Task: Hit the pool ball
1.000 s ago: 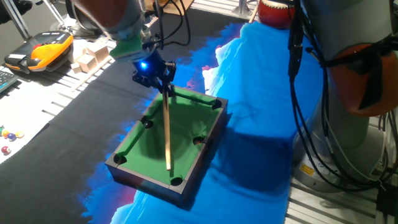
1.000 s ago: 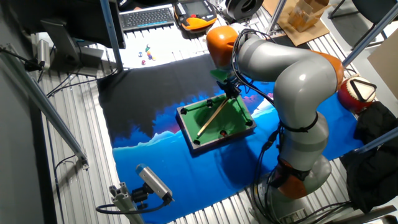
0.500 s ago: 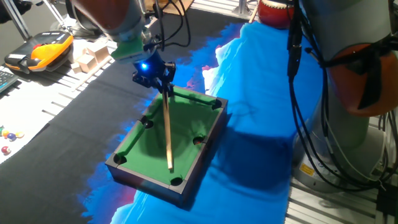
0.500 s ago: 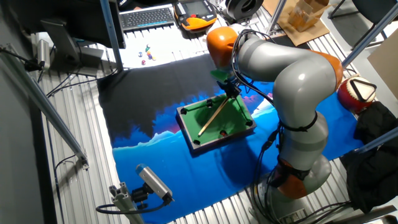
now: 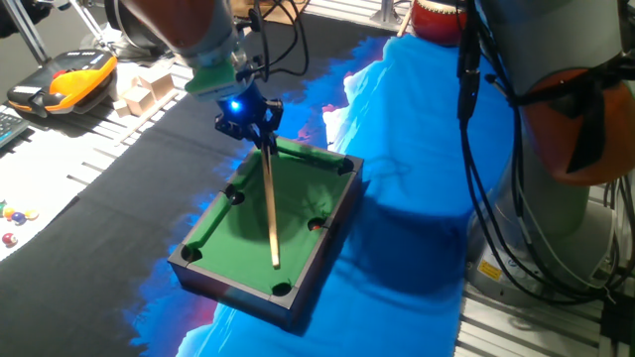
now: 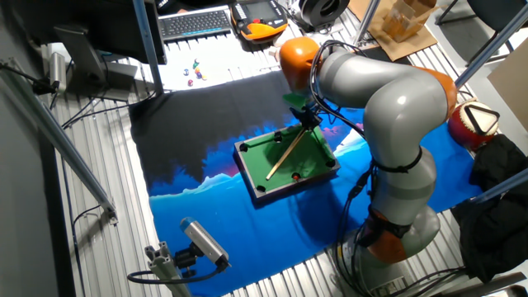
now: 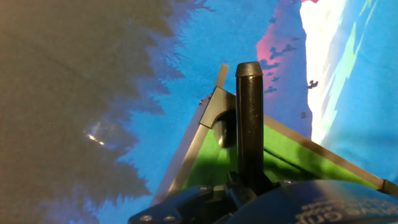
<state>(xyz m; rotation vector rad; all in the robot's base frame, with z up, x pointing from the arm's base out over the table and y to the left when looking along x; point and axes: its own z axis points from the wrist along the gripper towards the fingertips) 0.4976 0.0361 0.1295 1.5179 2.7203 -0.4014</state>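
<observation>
My gripper (image 5: 246, 115) is shut on the top of a thin wooden cue stick (image 5: 270, 203) above the far end of the miniature green pool table (image 5: 238, 233). The cue slants down, its tip near the table's near end. In the other fixed view the gripper (image 6: 304, 120) holds the cue (image 6: 285, 154) across the table (image 6: 309, 147). The pool ball (image 6: 294, 176) is a tiny red dot by the middle pocket of the long side; in the first fixed view it is only a faint reddish spot at that side pocket (image 5: 316, 224). The hand view shows the black cue butt (image 7: 249, 124) and a table corner (image 7: 214, 115).
The table stands on a blue and black cloth (image 5: 397, 228). Small multicoloured balls (image 5: 12, 214) lie at the far left, also in the other fixed view (image 6: 194, 74). Wooden blocks (image 5: 144, 84), an orange-black pendant (image 5: 64, 79) and a keyboard (image 6: 194, 21) sit beyond. Arm cables (image 5: 496, 178) hang at right.
The gripper has shifted slightly to the right, and the cue tip has moved a little with it over the felt. The red ball has not visibly moved.
</observation>
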